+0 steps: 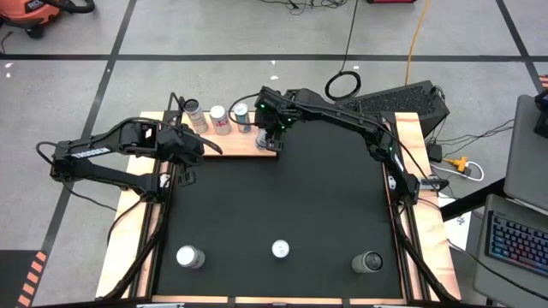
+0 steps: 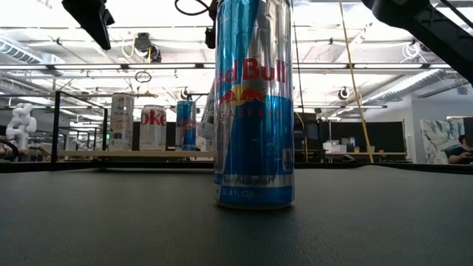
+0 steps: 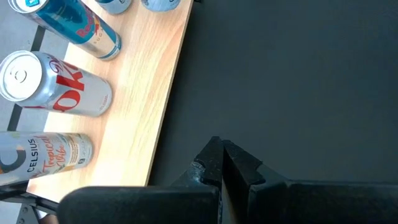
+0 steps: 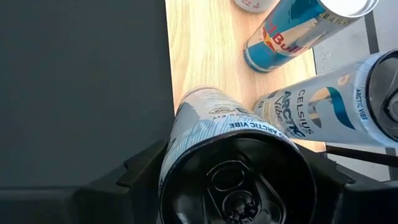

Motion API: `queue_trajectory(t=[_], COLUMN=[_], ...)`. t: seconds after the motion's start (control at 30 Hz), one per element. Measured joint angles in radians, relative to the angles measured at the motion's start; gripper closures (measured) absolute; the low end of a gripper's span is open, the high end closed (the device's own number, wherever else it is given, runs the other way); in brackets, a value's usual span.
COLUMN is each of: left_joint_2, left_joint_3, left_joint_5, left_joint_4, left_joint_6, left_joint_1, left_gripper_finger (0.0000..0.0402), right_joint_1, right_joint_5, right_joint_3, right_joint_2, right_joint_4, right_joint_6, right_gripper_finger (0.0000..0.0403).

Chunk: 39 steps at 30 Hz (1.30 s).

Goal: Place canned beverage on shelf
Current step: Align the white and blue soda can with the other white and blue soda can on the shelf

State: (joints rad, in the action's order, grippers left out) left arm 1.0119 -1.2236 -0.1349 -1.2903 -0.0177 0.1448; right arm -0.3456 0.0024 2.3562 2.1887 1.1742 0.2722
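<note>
The shelf is a light-wood board at the mat's far edge. Three cans stand on it in a row: a Celsius can, a Diet Coke can and a Red Bull can. My right gripper is over the board's right end, shut on a white Celsius can with a black top. A second white Celsius can stands right beside it. My left gripper hangs shut over the mat, just in front of the shelf's left end, with nothing in it. My right gripper has the Celsius can between its two fingers, one on each side of the can's wall, just below the top rim. The fingers slant down from the table's near right side. The can is tilted with its bottom on the shelf board, near the board's front edge.
Three more cans stand on the black mat near its front edge: left, middle and right. The middle one is a tall Red Bull can. A thin black upright rises at the shelf's left end.
</note>
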Motion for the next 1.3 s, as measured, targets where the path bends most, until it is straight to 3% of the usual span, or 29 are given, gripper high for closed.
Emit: queue_trajectory(t=[1.3], left_joint_2=[0.000], left_joint_3=[0.000], left_joint_5=[0.000], left_joint_4=[0.001], left_joint_6=[-0.001], left_joint_1=[0.000], left_gripper_finger=[0.0394], right_joint_1=[-0.033], right_joint_5=[-0.002], right_joint_3=[0.000], right_joint_2=[0.040], right_joint_4=[-0.022], right_joint_6=[0.063], right_gripper_finger=[0.0148])
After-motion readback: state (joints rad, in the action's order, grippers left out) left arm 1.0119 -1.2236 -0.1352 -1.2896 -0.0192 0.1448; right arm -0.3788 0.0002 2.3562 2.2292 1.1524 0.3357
